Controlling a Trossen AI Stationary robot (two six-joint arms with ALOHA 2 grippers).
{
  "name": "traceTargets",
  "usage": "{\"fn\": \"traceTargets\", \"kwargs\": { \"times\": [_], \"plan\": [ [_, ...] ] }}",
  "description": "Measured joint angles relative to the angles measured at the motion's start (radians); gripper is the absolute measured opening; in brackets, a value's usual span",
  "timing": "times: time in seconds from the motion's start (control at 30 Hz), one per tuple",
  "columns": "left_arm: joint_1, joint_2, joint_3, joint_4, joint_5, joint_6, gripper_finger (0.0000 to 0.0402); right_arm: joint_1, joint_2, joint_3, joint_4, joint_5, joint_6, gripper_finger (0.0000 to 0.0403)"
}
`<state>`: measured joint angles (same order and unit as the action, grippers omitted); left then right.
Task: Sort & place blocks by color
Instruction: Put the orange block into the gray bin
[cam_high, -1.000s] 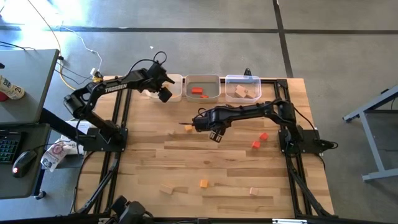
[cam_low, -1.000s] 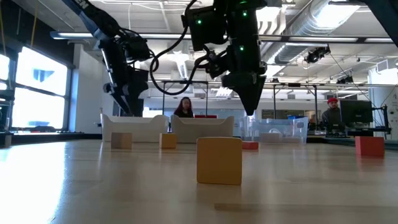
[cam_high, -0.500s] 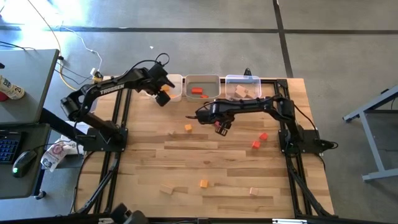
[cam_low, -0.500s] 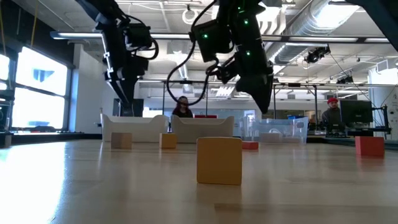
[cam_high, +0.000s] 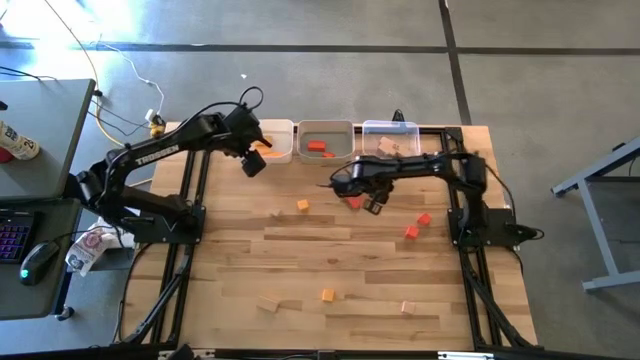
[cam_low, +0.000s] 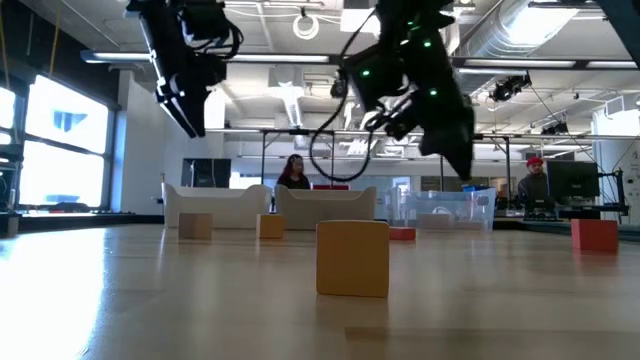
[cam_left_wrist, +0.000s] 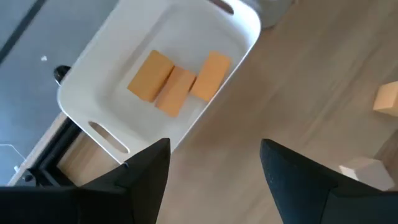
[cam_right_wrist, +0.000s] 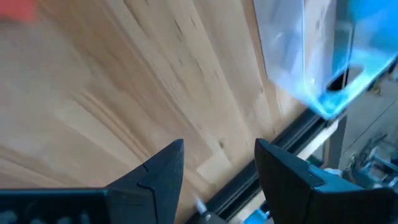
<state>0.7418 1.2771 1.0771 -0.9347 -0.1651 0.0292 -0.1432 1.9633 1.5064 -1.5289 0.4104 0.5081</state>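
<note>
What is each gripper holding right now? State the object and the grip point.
Nothing. The left gripper is open and empty beside the white bin with three orange blocks; the right gripper is open and empty above the table.

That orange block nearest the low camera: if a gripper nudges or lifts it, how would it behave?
The orange block is squat and flat-faced, resting flush on the table, so it would probably slide rather than roll or tip. It looks like rigid wood, likely light. Its flat parallel sides should suit a two-finger pinch.

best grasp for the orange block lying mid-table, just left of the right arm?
Take the small orange wooden block from straight above, fingers across two opposite flat sides. It lies flat on the bare wooden table with nothing touching it, so every side looks free. The right end effector, open, is nearest.
</note>
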Motion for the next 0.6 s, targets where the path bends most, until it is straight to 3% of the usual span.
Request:
{"fn": "traceTargets", "kwargs": {
  "times": [0.33,0.6],
  "plan": [
    [-0.030,-0.060,0.000,0.010,-0.003,-0.004,0.0235,0.018,-0.322,-0.300,0.148,-0.188,0.144,0.0174],
    [-0.031,-0.059,0.000,0.010,0.004,-0.011,0.0235,0.075,-0.518,-0.438,0.272,-0.287,0.165,0.0180]
  ]
}}
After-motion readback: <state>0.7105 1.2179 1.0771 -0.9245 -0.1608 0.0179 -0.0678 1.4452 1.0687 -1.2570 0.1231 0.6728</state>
